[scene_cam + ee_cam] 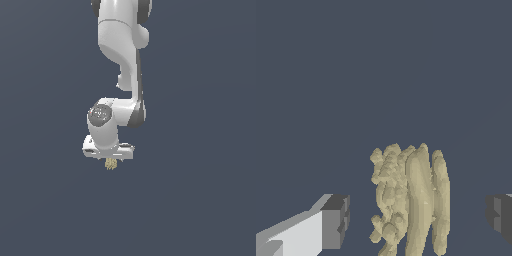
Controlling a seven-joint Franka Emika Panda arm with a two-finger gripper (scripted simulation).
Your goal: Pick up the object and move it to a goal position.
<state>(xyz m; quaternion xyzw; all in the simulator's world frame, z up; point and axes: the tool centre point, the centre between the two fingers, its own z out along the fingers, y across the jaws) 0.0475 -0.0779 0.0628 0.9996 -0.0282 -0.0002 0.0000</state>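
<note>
I had the gripper (416,220) spread wide, its fingers (335,221) standing clear on either side of the object (410,200), touching neither flank. In the exterior view the pale clump (110,164) sat directly beneath the white arm (120,55), on plain grey ground (200,200).

Your arm (122,45) reaches down from the top of the exterior view, white links folding at a dark-jointed elbow before the wrist turns straight downward. Your gripper (111,159) hangs at its lowest end, the hand's flat white body level and facing down. In the wrist view your two fingers (336,222) stand wide apart, dark grey pads facing each other across a broad gap. Neither pad touches anything you can see there.
</note>
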